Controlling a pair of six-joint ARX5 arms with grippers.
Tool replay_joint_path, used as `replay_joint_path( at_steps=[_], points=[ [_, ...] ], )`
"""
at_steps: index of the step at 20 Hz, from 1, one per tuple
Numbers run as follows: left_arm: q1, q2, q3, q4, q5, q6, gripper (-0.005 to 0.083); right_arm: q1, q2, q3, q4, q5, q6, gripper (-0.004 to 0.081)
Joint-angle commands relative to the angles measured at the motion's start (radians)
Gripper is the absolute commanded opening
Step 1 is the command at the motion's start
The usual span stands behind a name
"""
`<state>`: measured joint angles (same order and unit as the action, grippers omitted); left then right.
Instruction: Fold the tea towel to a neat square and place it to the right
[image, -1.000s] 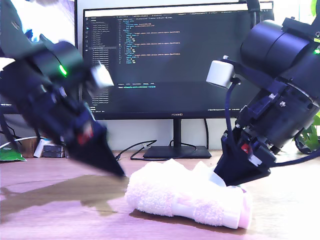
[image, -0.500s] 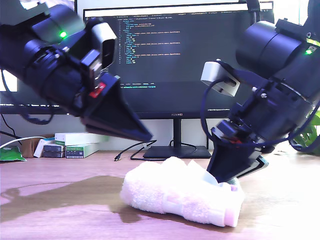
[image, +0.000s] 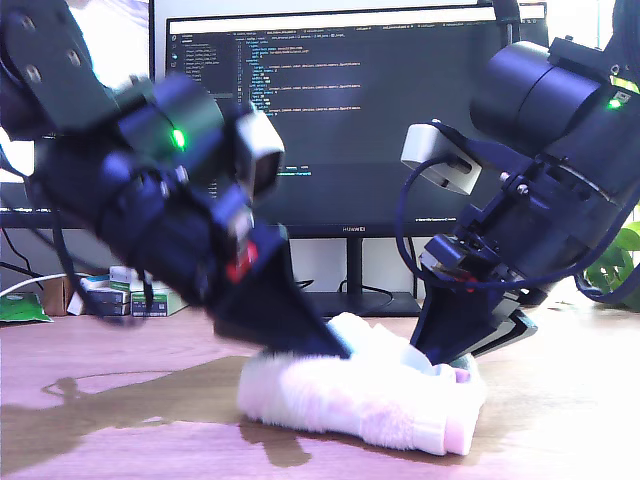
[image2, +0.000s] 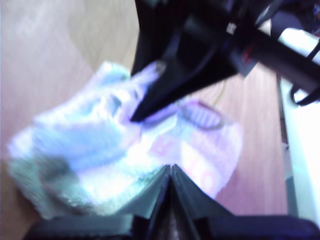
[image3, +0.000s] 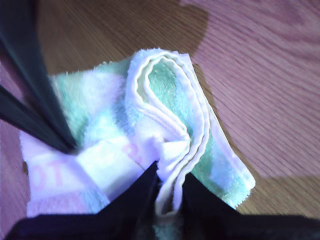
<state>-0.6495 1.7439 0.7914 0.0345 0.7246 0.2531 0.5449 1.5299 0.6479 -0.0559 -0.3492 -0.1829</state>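
The tea towel lies bunched in a rumpled roll on the wooden table, white with pink and green bands. In the second wrist view the tea towel shows a looped fold, and my second gripper is shut on that fold's layered edge. In the exterior view my second gripper holds the towel's end toward that view's right. My first gripper is shut, its tip pressed into the towel's top nearer that view's left. The first wrist view is blurred and shows my first gripper over the towel.
A monitor on a stand fills the back. Small boxes sit at the exterior view's left behind the first arm. A plant shows at that view's right edge. A cable runs by the stand.
The first arm has swung up from the table and down toward the exterior view's right, so its shut tip now rests on the towel. The second gripper kept hold of the towel.
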Motion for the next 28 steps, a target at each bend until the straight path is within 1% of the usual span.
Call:
replay_joint_path(
  at_steps=[1, 6, 8, 9, 10, 11, 12, 13, 14, 18, 21, 24, 28],
  points=[
    [-0.002, 0.048, -0.019, 0.002, -0.003, 0.004, -0.0021, 0.005, 0.029, -0.005, -0.023, 0.011, 0.004, -0.0012],
    [-0.002, 0.070, -0.019, -0.004, -0.026, 0.009, -0.0021, 0.005, 0.029, -0.004, -0.066, 0.011, 0.006, -0.0012],
    [-0.002, 0.070, -0.019, -0.004, -0.030, 0.010, -0.0021, 0.005, 0.029, -0.004, -0.068, 0.010, 0.053, 0.0004],
    [-0.002, 0.070, -0.019, -0.004, -0.030, 0.010, -0.0021, 0.005, 0.029, -0.004, -0.069, 0.007, 0.065, 0.0065],
    [-0.002, 0.070, -0.019, -0.003, -0.030, 0.010, -0.0021, 0.005, 0.029, -0.004, -0.068, 0.008, 0.080, 0.0173],
    [-0.002, 0.070, -0.019, -0.004, -0.029, 0.009, -0.0021, 0.005, 0.029, -0.004, -0.067, 0.011, 0.096, 0.0314],
    [-0.002, 0.070, -0.019, -0.005, -0.029, 0.010, -0.0021, 0.005, 0.029, -0.004, -0.066, 0.027, 0.126, 0.0424],
    [-0.002, 0.070, -0.019, -0.004, -0.030, 0.010, -0.0021, 0.005, 0.029, -0.004, -0.068, 0.033, 0.139, 0.0481],
    [-0.002, 0.070, -0.019, -0.002, -0.030, 0.010, -0.0021, 0.005, 0.029, -0.004, -0.068, 0.039, 0.145, 0.0497],
    [-0.002, 0.070, -0.019, -0.003, -0.030, 0.016, -0.0021, 0.005, 0.029, 0.007, -0.070, 0.044, 0.187, 0.0501],
    [-0.001, 0.070, -0.019, -0.003, -0.030, 0.018, -0.0021, 0.005, 0.029, 0.061, -0.122, 0.043, 0.185, 0.0501],
    [0.000, 0.070, -0.019, -0.003, -0.034, 0.027, -0.0021, 0.005, 0.028, 0.140, -0.253, 0.042, 0.175, 0.0499],
    [0.000, 0.070, -0.019, -0.004, -0.038, 0.027, -0.0021, 0.005, 0.006, 0.246, -0.400, 0.041, 0.125, 0.0498]
  ],
)
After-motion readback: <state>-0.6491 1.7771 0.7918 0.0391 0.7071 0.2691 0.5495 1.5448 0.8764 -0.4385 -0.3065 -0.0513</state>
